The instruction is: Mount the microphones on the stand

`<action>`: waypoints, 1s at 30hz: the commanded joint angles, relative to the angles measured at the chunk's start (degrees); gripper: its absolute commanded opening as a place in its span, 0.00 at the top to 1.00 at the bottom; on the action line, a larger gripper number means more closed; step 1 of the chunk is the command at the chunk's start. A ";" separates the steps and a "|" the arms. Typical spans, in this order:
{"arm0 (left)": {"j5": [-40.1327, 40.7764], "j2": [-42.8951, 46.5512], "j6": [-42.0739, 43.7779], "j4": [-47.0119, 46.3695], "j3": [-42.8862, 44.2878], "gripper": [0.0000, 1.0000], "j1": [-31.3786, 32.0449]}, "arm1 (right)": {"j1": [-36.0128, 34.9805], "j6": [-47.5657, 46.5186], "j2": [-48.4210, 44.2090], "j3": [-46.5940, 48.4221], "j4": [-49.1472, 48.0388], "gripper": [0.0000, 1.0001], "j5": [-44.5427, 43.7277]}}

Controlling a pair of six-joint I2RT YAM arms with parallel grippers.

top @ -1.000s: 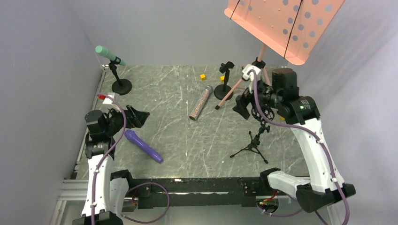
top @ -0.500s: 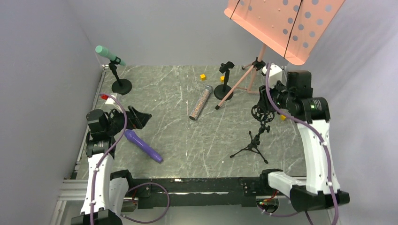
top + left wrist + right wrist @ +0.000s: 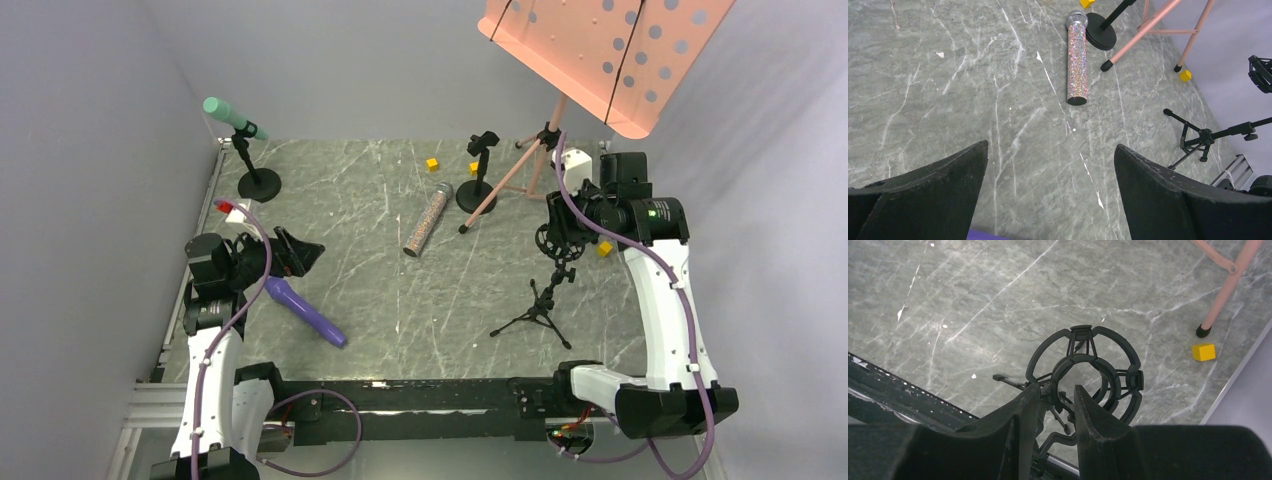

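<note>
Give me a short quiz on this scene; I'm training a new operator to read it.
1. True or false: the teal microphone sits in a stand.
2. The left gripper is: A open, B shut on a microphone, C out of view.
3. Which microphones lie flat on the table?
Key: 1 true. 2 A. 3 the purple microphone and the glittery microphone.

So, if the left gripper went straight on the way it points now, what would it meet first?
Probably the bare table, just beyond the open left gripper. The glittery microphone lies farther on, slightly right; depth is unclear.
</note>
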State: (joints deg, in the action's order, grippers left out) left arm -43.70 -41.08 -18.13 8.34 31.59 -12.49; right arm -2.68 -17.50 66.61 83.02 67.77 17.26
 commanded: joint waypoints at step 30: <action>-1.12 -0.05 1.19 0.01 1.63 0.01 0.90 | -0.16 -7.27 -0.38 3.21 2.21 1.00 17.04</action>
State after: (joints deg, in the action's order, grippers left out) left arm -43.72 -41.10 -17.69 8.54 31.59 -11.79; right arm -2.57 -22.59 67.40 81.41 69.08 23.31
